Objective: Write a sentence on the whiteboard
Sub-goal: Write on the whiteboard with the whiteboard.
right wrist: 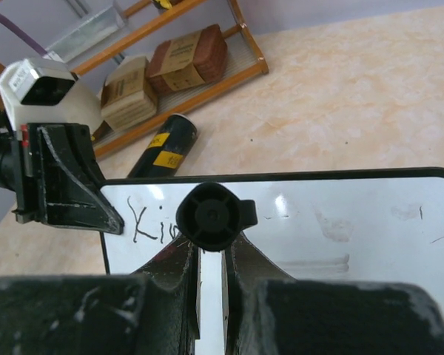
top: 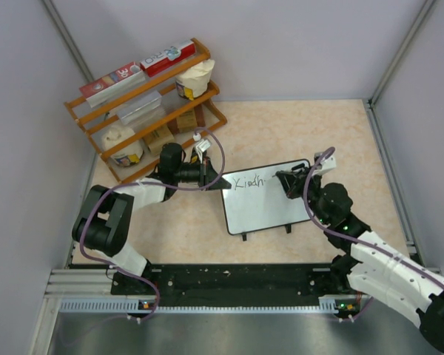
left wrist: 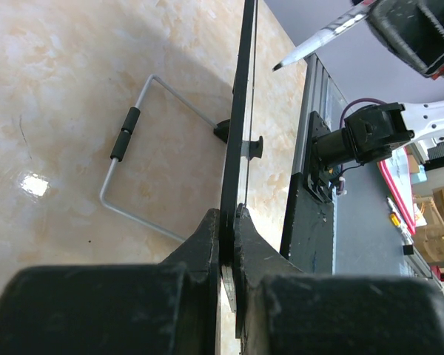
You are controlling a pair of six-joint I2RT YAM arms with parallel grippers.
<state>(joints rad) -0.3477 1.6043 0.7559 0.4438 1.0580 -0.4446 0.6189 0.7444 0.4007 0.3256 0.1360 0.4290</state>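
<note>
Your right gripper [top: 285,183], clamped on the white-barrelled black-tipped marker [left wrist: 318,44], hangs just right of the thin black letters [top: 249,181] on the small black-framed whiteboard [top: 263,211] between both arms, left gripper [top: 220,183] pinched shut on its left edge, so write rightward along its long side.

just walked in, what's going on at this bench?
The left gripper is clamped on the left edge of the whiteboard, holding it steady. The right gripper is shut on a marker, its tip close to the board face. Only a few letters of writing sit along the top; the rest is unwritten.
</note>
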